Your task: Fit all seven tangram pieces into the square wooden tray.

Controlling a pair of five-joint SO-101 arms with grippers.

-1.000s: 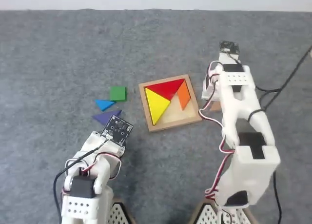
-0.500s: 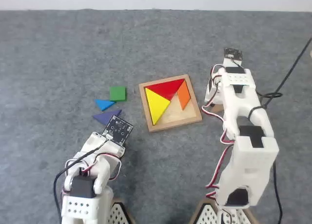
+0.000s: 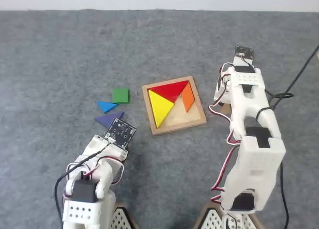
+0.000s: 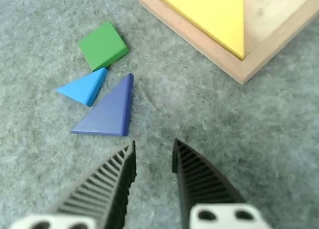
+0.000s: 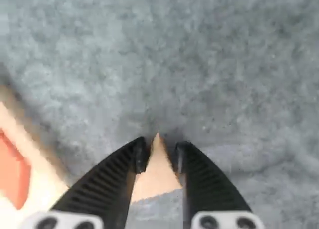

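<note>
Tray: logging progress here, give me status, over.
Left claw open, empty, by purple triangle. Right claw shut on tan piece beside tray. Tray holds red, yellow, orange. Loose: green, blue. No obstruction.

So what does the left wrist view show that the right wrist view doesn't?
Only the left wrist view: the green square piece, the light blue small triangle, the dark blue triangle and the large yellow triangle in the square wooden tray, plus the left arm's jaws, slightly apart and empty. Only the right wrist view: the right arm's jaws shut on a pale tan triangular piece, and an orange piece. Both: the grey carpeted table and the tray's rim.
</note>
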